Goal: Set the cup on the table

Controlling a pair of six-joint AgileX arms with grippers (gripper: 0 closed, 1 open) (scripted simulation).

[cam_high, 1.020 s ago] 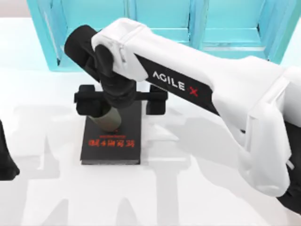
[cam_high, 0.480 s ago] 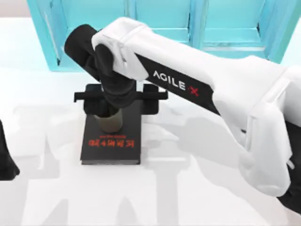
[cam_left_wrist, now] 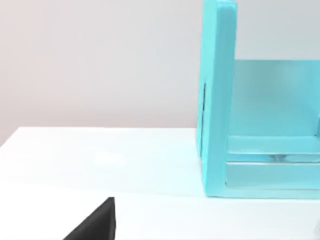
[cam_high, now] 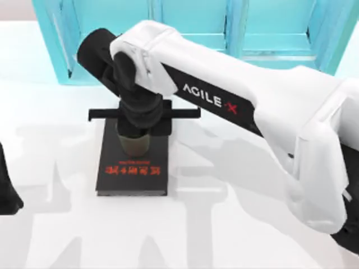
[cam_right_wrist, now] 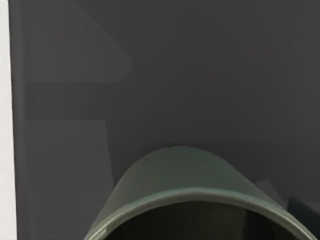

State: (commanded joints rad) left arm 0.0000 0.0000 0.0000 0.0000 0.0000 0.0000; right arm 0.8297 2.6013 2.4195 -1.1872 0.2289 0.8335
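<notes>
The olive-green cup (cam_high: 134, 145) stands on a black book (cam_high: 132, 178) with red lettering, left of the middle of the white table (cam_high: 224, 224). My right gripper (cam_high: 140, 126) hangs straight over the cup, its fingers drawn in against the cup's sides and shut on it. In the right wrist view the cup's rim (cam_right_wrist: 190, 197) sits close below the camera, with the book's dark cover (cam_right_wrist: 175, 75) behind it and a strip of table (cam_right_wrist: 5, 125) at one edge. My left arm (cam_high: 7, 193) is parked at the table's left edge.
A turquoise shelf unit (cam_high: 196, 22) runs along the back of the table, just behind the book; its end panel (cam_left_wrist: 217, 100) shows in the left wrist view. White tabletop lies open in front of and to the right of the book.
The right gripper's fingers have slid inward along their rail and shut on the cup. The cup, leaning a second ago, now stands straighter under the gripper.
</notes>
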